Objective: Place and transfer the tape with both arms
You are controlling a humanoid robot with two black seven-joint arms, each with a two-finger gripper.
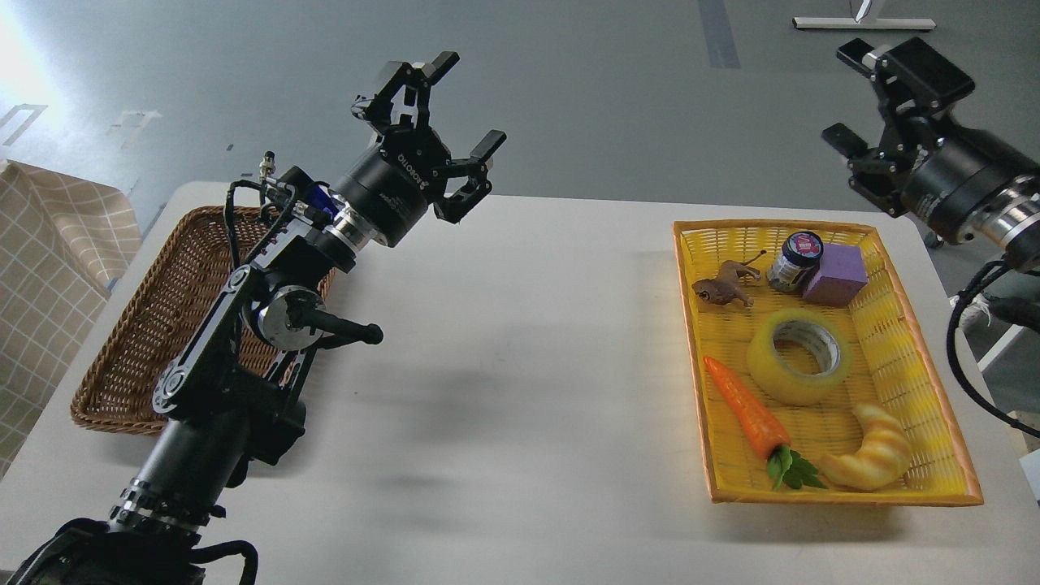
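The tape (799,355), a translucent yellow roll with a white core, lies flat in the middle of the yellow tray (693,325) on the right of the white table. My left gripper (463,101) is open and empty, raised above the table's far left part, far from the tape. My right gripper (845,93) is open and empty, raised high beyond the tray's far right corner, well above and behind the tape.
In the tray lie a toy carrot (751,414), a croissant (873,459), a brown animal figure (723,286), a dark jar with a pink-red lid (792,262) and a purple block (837,275). A brown wicker basket (138,341) sits at the left. A checked cloth (49,268) lies to the left of it.
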